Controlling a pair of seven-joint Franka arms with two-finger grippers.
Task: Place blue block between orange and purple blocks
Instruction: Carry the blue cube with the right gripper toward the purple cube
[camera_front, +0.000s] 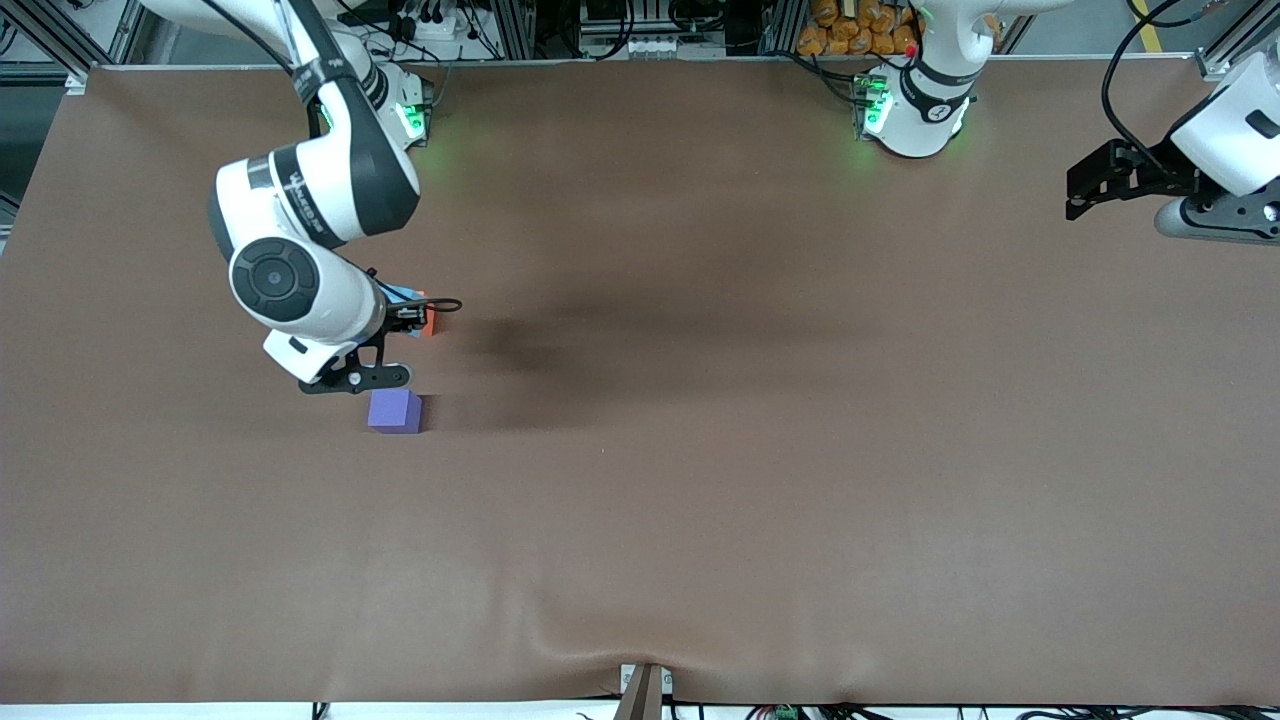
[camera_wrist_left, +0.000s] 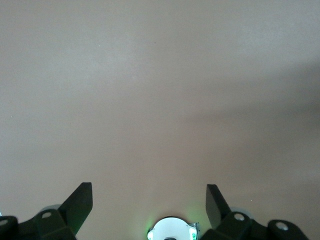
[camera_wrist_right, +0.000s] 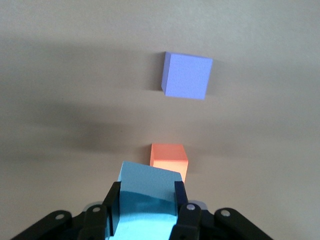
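My right gripper (camera_front: 404, 314) is shut on the light blue block (camera_wrist_right: 147, 187), its fingers (camera_wrist_right: 181, 199) pressed against two opposite faces. From the front only a sliver of the blue block (camera_front: 403, 293) shows beside the right hand. The orange block (camera_wrist_right: 169, 159) sits on the table just past the blue one, partly covered by the hand in the front view (camera_front: 430, 322). The purple block (camera_front: 395, 411) lies nearer to the front camera, apart from both, and shows too in the right wrist view (camera_wrist_right: 186, 76). My left gripper (camera_front: 1085, 192) waits open over the left arm's end of the table, with nothing between its fingers (camera_wrist_left: 80, 202).
A brown cloth (camera_front: 700, 450) covers the whole table, with a small wrinkle at its front edge. The left arm's base (camera_front: 915, 110) stands at the back, and cables and clutter lie off the table past it.
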